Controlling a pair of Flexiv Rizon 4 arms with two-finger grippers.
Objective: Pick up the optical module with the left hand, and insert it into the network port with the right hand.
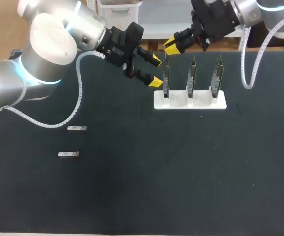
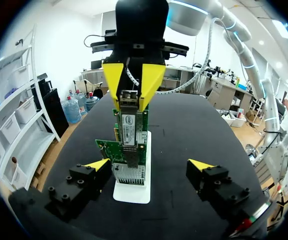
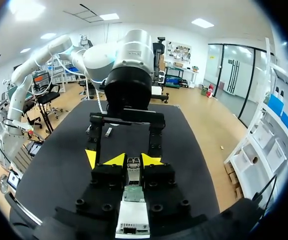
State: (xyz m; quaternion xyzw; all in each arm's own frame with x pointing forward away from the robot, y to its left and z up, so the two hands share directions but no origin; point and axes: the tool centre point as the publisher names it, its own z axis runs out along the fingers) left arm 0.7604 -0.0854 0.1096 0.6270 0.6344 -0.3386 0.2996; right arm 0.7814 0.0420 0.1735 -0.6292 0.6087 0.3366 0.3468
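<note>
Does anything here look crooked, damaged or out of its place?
Nothing stands out. The three cards stand upright in the white holder, the right gripper holds an optical module squarely, and two more modules lie flat on the table.

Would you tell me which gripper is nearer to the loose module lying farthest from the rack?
Left. The left gripper hangs open beside the rack, on the loose module side. The right gripper is farther off, above the rack, shut on another module.

The module [image 2: 129,102] carries a white label [image 2: 129,130], just above the green card [image 2: 106,149]; its print is too small to read.
</note>
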